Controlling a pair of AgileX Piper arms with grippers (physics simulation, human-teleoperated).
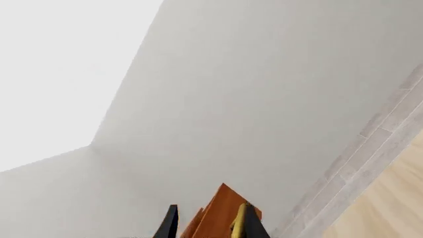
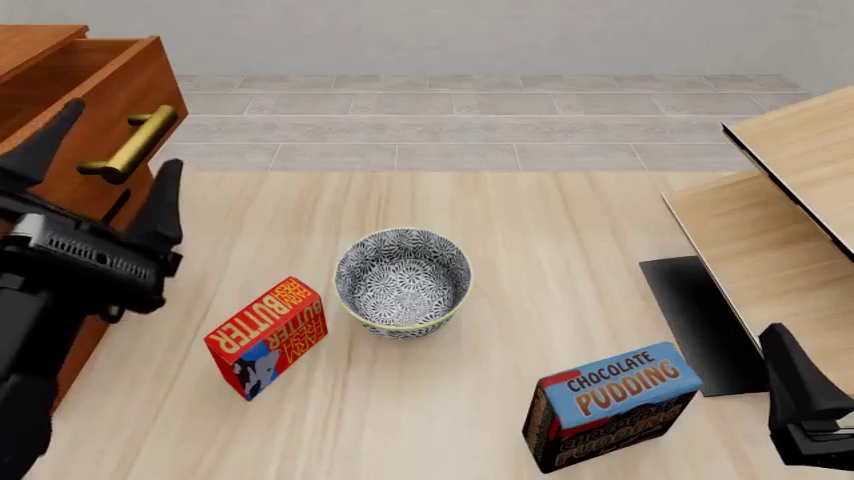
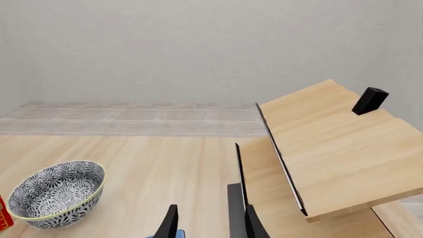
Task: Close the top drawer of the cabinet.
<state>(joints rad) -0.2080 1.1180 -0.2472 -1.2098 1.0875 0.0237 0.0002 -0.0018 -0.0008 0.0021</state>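
Note:
The cabinet [image 2: 30,45] stands at the table's far left, reddish-brown. Its top drawer [image 2: 127,92] is pulled out, and the brass bar handle [image 2: 134,145] shows on its front. In the front view my left gripper [image 2: 123,137] is open, its two black fingers [image 2: 163,200] spread on either side of the handle. In the left wrist view a corner of reddish wood [image 1: 221,203] shows between the fingers of the left gripper [image 1: 209,213], with a thin brass-yellow strip beside one finger. My right gripper [image 3: 210,218] is open and holds nothing, low at the near right [image 2: 801,400].
A patterned bowl [image 2: 402,280] sits mid-table. A red butter box [image 2: 267,335] stands to its left, and a blue chocolate pudding box [image 2: 607,405] stands near my right gripper. Tilted pale wooden panels [image 2: 774,210] and a black slab [image 2: 694,320] occupy the right side.

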